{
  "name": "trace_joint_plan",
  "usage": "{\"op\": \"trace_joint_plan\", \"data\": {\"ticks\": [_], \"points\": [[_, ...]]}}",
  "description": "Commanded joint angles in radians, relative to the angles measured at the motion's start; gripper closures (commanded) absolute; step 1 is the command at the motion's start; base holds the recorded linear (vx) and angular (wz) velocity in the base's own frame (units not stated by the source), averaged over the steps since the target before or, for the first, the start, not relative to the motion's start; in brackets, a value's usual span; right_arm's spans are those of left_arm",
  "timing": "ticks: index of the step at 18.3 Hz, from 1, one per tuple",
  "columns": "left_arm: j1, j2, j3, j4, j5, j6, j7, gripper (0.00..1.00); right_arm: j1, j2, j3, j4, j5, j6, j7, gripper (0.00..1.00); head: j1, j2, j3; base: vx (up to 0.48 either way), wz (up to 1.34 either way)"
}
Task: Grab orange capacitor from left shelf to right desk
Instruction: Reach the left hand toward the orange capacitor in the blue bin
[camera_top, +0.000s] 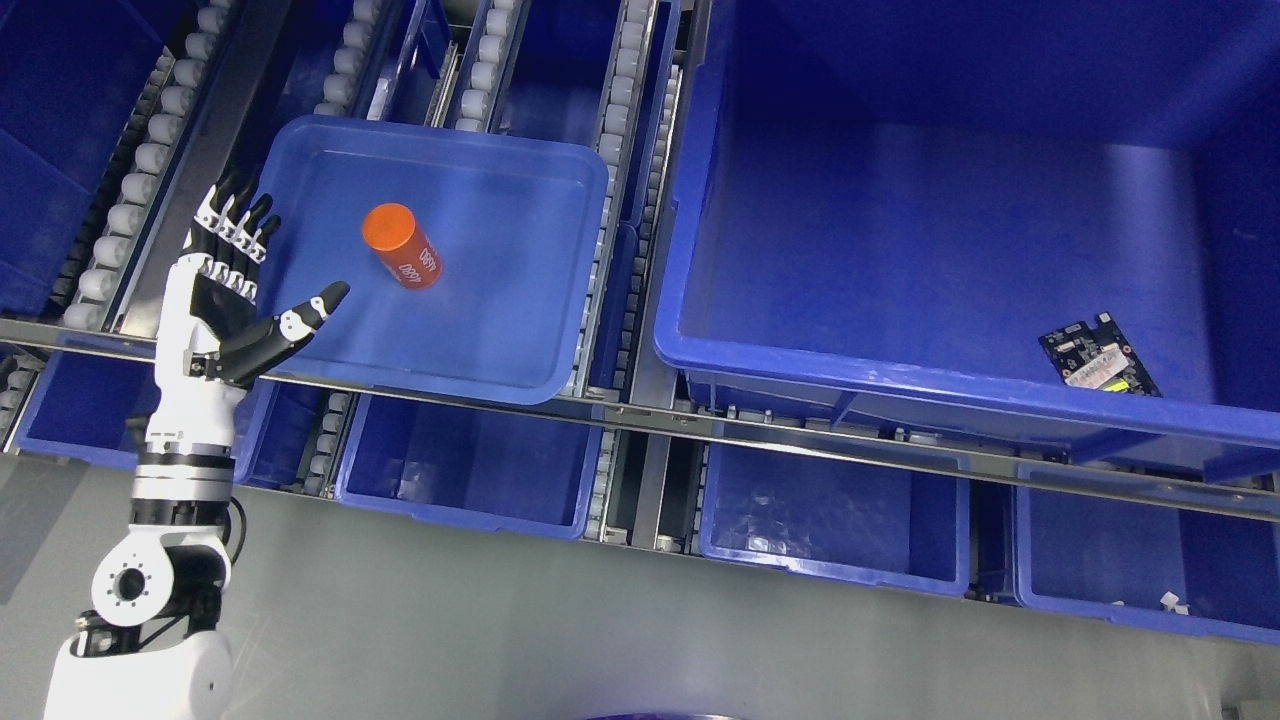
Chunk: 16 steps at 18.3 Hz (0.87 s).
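**Open left hand beside the tray that holds the capacitor**

Grey floor fills the bottom of the head view, and from its lower left corner the white left arm (180, 470) rises toward a blue-binned shelf (640, 425). Just past the wrist, a metal rail of that shelf crosses the picture, with a row of small blue bins (470, 480) below it.

At the end of the arm the left hand (235, 290) is released: four black-and-white fingers (235, 225) stand spread and straight, the thumb (300, 320) sticks out to the hand's right, and nothing is held. The palm hangs over the left edge of a shallow blue tray (560, 300), and the thumb tip reaches in over the tray's floor.

Right of the thumb tip and slightly farther away, the orange capacitor (402, 246) stands upright in the tray, its round end pointing up and white print on its body. It is near the hand but not touching it.

Well off to the hand's right sits a large blue bin (800, 250), with a small dark circuit board (1098, 356) lying near its front right corner. Beyond the tray, lanes of white rollers (150, 160) run away up the shelf.
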Motion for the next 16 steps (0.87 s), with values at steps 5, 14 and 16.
{"op": "trace_joint_plan", "data": {"ticks": [5,14,16], "points": [[0.006,0.162,0.042,0.075,-0.002,0.103,-0.226,0.0,0.02,-0.017,-0.012,-0.017,0.005,0.0,0.0,0.0,0.0,0.0,0.0,0.0,0.0],[-0.144,0.153,-0.016,0.207,-0.09,0.119,-0.24,0.04,0.02,-0.017,-0.012,-0.017,0.005,0.0,0.0,0.0,0.0,0.0,0.0,0.0,0.0],[-0.165,0.151,-0.039,0.233,-0.093,0.12,-0.246,0.05,0.02,-0.017,-0.012,-0.017,0.005,0.0,0.0,0.0,0.0,0.0,0.0,0.0,0.0]]}}
